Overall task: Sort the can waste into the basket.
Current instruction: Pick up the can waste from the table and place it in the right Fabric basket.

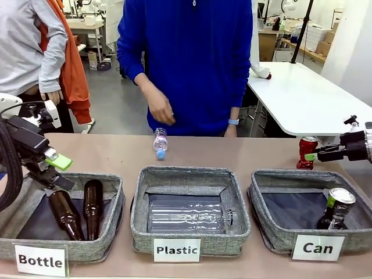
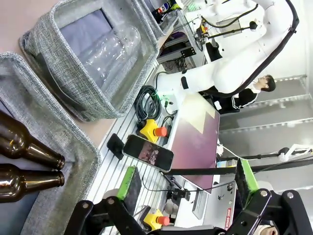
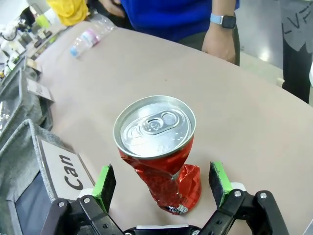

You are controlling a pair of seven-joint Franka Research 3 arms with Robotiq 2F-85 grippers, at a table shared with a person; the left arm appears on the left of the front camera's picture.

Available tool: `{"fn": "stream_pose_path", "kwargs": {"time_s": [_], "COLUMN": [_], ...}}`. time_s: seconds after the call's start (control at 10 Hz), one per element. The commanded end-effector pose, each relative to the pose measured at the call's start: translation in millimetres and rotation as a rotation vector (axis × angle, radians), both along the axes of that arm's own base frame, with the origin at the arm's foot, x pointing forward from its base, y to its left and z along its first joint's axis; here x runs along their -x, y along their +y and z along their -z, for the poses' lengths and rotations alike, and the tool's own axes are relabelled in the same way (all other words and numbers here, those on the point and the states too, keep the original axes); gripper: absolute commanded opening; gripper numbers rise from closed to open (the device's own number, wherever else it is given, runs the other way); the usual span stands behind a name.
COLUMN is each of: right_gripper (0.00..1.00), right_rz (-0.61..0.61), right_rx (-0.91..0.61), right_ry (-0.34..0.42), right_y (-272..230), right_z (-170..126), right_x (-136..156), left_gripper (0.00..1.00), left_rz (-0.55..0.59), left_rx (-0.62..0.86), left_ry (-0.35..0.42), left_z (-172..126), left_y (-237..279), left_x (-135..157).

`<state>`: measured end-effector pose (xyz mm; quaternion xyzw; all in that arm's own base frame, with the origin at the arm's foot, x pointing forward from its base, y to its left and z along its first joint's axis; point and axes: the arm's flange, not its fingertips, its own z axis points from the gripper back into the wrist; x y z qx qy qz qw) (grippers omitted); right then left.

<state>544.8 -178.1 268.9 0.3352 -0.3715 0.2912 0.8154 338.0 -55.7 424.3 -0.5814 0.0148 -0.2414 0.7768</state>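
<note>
Your right gripper (image 3: 163,182) stands wide apart at the bottom of the wrist frame, its green pads (image 3: 104,181) flanking the dented red can (image 3: 159,152) without touching it. In the front view that can (image 1: 307,152) stands upright on the table at middle right, just behind the "Can" basket (image 1: 273,232). The dark can (image 1: 335,208) already sits inside that basket at lower right. So you are about halfway: one in, one left. Your left gripper (image 2: 183,183) is open and empty above the "Bottle" basket (image 1: 110,238).

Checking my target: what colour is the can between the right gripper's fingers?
Red with a silver top, dented can; clearest in the right wrist view.
</note>
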Motion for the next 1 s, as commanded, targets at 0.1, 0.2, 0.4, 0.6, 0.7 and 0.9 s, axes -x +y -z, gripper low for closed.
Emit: {"fn": "stream_pose_path", "kwargs": {"time_s": [0.1,0.2,0.4,0.6,0.7,0.9], "right_gripper": [1.0,1.0,1.0,0.88,0.4,0.35], "right_rz": [0.002,-0.007,-0.028,-0.067,-0.076,-0.08], "right_rx": [-0.026,-0.058,-0.085,-0.098,-0.11,-0.124], "right_ry": [-0.075,-0.089,-0.116,-0.123,-0.119,-0.122], "right_y": [2.5,2.8,3.5,2.7,0.3,0.6], "right_z": [18.6,21.5,24.1,24.3,25.7,25.0], "right_x": [-12.6,-13.6,-10.8,-8.7,-9.5,-9.6], "left_gripper": [1.0,1.0,1.0,1.0,1.0,1.0], "left_rz": [0.011,0.011,0.011,0.011,0.011,0.011], "left_rx": [0.003,0.003,0.003,0.003,0.003,0.003], "left_ry": [0.0,0.0,0.0,0.0,0.0,0.0], "left_z": [-2.4,-2.4,-2.4,-2.4,-2.4,-2.4], "left_y": [2.1,2.1,2.1,2.1,2.1,2.1], "left_x": [2.0,2.0,2.0,2.0,2.0,2.0]}}
